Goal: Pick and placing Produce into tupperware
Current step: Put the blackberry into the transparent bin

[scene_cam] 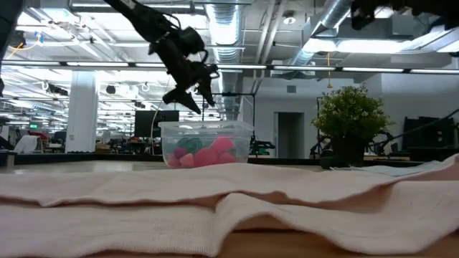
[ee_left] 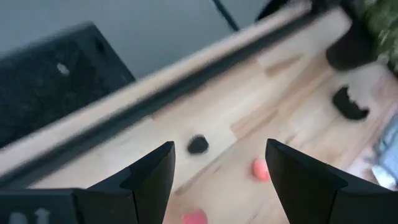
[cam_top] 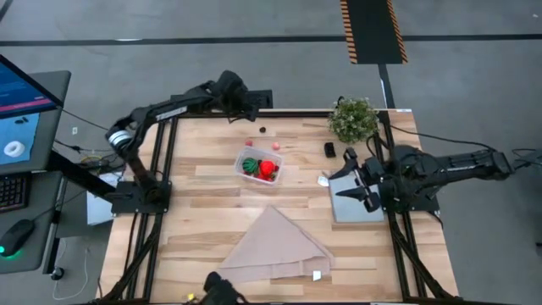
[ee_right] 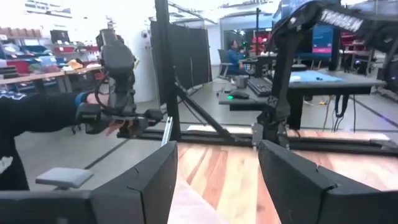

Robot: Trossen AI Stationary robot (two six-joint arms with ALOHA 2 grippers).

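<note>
The clear tupperware stands mid-table with a green striped ball and a red piece inside; in the low view the tupperware shows pink and green produce. Loose bits lie on the wood beyond it: a red one, a pink one and a dark one. My left gripper hangs open above the far edge, slanting down over the dark bit and a pink bit. My right gripper is open, pulled back at the right, pointing level.
A potted plant stands at the far right, a small black object near it. A grey panel lies under my right gripper. A beige folded cloth covers the near middle. A person shows beyond the table.
</note>
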